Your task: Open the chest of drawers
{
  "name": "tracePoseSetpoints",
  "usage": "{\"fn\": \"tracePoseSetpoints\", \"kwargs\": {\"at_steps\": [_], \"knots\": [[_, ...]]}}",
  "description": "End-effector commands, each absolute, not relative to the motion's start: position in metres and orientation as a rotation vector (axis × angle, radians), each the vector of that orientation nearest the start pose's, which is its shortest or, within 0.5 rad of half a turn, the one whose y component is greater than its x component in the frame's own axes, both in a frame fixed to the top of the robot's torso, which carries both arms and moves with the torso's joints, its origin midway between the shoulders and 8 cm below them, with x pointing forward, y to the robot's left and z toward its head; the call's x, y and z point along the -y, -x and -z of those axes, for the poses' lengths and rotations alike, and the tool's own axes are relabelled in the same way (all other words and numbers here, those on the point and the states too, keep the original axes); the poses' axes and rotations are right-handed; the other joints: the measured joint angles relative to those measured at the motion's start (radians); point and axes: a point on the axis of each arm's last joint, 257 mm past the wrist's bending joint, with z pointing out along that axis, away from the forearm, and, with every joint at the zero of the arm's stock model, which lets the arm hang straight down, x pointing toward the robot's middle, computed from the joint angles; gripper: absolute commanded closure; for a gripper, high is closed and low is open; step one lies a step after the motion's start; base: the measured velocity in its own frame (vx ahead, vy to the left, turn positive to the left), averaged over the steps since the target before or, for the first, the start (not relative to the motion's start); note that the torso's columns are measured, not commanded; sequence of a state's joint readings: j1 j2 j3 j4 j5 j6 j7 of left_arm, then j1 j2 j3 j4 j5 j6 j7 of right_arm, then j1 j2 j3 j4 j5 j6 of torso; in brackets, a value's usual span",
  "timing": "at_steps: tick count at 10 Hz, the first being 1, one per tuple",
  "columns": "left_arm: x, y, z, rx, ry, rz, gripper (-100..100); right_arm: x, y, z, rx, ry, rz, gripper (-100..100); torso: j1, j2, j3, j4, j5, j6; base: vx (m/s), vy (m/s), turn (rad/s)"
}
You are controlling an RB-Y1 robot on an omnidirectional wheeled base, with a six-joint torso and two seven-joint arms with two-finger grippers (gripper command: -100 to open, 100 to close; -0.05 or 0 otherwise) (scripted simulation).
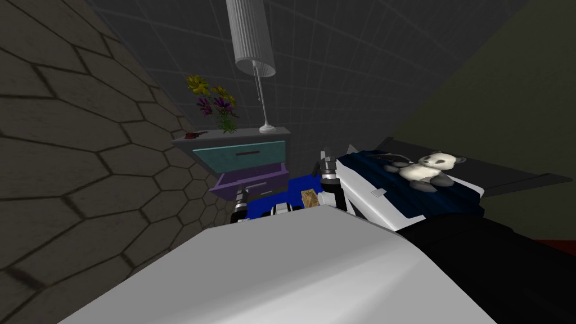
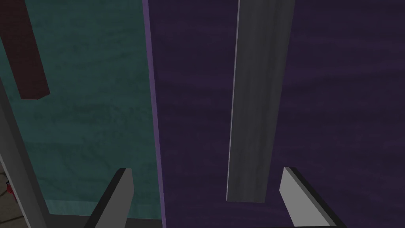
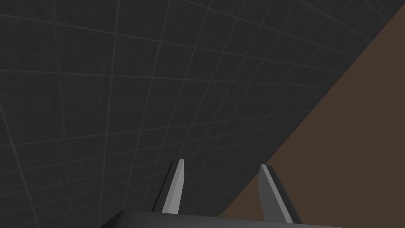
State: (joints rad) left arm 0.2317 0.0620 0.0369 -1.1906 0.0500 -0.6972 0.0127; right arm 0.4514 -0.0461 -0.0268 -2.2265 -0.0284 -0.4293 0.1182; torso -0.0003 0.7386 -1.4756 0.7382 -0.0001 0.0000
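The chest of drawers stands in the corner by the hexagon-patterned wall, near the bed. A lamp sits at the right end of its top and flowers towards the left. The left gripper is right up at the purple drawer, fingers spread wide and holding nothing. The end of the long grey handle sits between them, nearer one blade. That bar is the place to take hold: rigid, slim, easy to pinch across, though I'd guess smooth enough to slip under a skewed pull. The drawer should run straight on a level pull and doesn't look heavy. The left wrist view gives the handle close up, plus the teal drawer alongside with its dark red handle. The head view adds that the purple drawer juts out past the teal one. The right gripper is raised, blades parted, empty.
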Motion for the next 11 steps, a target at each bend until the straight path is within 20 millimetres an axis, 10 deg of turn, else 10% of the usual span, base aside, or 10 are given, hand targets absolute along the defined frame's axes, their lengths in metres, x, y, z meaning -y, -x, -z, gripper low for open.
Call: {"fn": "tracePoseSetpoints", "kwargs": {"at_steps": [1,5,6,11], "knots": [[-0.306,-0.433,0.324,-1.063,1.171,1.144,-100,0.287,-0.368,-0.004,-0.715,-0.655,-1.182,0,0.000,0.002,0.001,0.001,0.000,0.000,-0.066,-0.023,0.021],[-0.308,-0.444,0.315,-1.074,1.177,1.141,-100,0.287,-0.368,-0.004,-0.715,-0.655,-1.182,0,-0.002,0.004,0.001,0.005,-0.004,0.000,-0.060,-0.020,0.015],[-0.308,-0.445,0.317,-1.079,1.183,1.138,0,0.287,-0.368,-0.004,-0.715,-0.655,-1.182,0,-0.002,0.003,0.001,0.003,-0.003,0.000,0.000,0.000,0.000],[-0.309,-0.443,0.321,-1.086,1.192,1.133,0,0.287,-0.368,-0.004,-0.715,-0.655,-1.182,0,0.000,0.000,0.000,0.000,0.000,0.000,0.000,0.000,0.000]]}}
